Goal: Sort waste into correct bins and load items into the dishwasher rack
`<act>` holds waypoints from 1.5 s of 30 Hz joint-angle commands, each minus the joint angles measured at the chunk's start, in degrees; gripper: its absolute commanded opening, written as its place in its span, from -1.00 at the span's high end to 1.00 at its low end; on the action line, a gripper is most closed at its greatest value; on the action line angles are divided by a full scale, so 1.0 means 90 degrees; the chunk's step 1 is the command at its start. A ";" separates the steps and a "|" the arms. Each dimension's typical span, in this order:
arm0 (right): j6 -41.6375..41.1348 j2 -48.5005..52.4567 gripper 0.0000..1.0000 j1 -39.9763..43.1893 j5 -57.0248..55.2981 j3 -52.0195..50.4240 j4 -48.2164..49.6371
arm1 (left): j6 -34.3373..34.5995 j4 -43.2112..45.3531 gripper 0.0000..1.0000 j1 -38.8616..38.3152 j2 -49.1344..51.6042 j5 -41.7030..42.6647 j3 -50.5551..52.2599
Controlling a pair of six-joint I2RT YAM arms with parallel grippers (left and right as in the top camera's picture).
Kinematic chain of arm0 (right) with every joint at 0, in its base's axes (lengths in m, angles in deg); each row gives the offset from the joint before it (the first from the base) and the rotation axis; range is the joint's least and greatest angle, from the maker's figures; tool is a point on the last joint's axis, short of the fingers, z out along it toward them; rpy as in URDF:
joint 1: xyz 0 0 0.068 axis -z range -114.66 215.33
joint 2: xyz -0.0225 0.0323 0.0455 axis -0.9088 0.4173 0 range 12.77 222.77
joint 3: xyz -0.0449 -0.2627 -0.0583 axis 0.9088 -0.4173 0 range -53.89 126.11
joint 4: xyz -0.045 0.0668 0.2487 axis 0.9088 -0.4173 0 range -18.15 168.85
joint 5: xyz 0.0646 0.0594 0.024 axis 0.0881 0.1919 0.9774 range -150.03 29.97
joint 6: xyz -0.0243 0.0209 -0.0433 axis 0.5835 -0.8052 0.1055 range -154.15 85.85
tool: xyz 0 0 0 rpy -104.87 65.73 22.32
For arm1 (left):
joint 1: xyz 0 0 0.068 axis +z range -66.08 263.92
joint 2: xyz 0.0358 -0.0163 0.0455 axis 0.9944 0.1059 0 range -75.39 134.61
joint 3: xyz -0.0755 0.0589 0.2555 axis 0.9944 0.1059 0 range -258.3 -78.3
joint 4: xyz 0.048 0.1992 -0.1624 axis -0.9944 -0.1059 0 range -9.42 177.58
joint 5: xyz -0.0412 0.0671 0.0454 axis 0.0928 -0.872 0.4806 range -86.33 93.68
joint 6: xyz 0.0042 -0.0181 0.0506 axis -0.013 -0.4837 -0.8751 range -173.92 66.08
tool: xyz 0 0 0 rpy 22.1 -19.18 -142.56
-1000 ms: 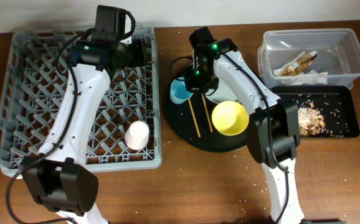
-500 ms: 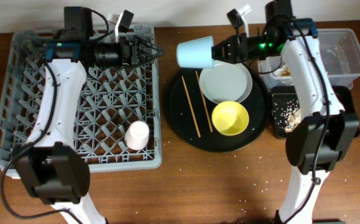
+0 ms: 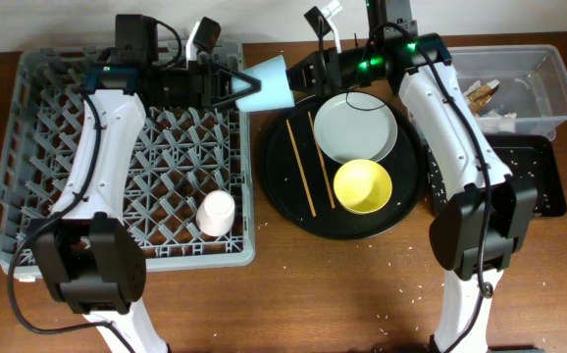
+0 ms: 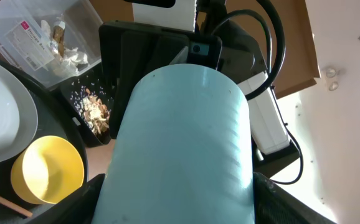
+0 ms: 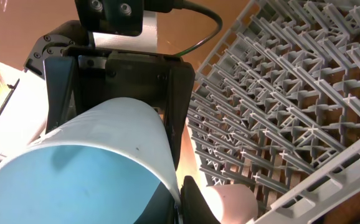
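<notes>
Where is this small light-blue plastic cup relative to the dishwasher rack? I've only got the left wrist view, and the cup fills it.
Observer: Overhead, the small light-blue plastic cup hangs on its side in the air, just off the far right corner of the large grey pegged plastic rack, between the two grippers.
Operator: Is anything loaded in there?
Observer: One small pink cup sits among the pegs near the rack's near right corner.
Operator: Who's holding the blue one?
Observer: The right gripper has its rim end. The left gripper has its fingers either side of the narrow base end, and I can't tell whether they've closed.
</notes>
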 commanded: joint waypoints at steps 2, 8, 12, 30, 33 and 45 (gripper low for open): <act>-0.0189 0.0022 0.90 -0.0124 -0.0862 0.0024 0.0056 | -0.0104 -0.0010 -0.24 -0.0056 0.0022 0.0308 -0.0080; -0.0187 0.0022 -0.27 0.0121 -0.1392 0.0024 -0.0131 | -0.0104 0.0238 -0.02 0.0206 0.0022 0.0236 -0.0080; -0.0104 0.0022 -0.47 0.0593 -0.3266 0.0024 -0.1321 | -0.0005 0.0124 -0.01 0.0546 -0.0151 -0.2101 -0.0126; 0.0015 0.0024 -0.52 0.0520 -0.5887 -0.0690 -0.2115 | -0.0389 -0.3342 0.05 -0.0971 0.0401 -0.9760 -0.1229; 0.0015 0.0024 -0.52 0.0520 -0.5887 -0.0690 -0.2127 | -0.0391 -0.3291 0.05 -0.1020 0.0923 -0.9751 -0.1229; -0.0046 -0.0015 -0.43 0.0561 -0.5855 -0.0644 -0.2144 | -0.0389 -0.3611 -0.93 -0.1071 0.1399 -0.9185 -0.2569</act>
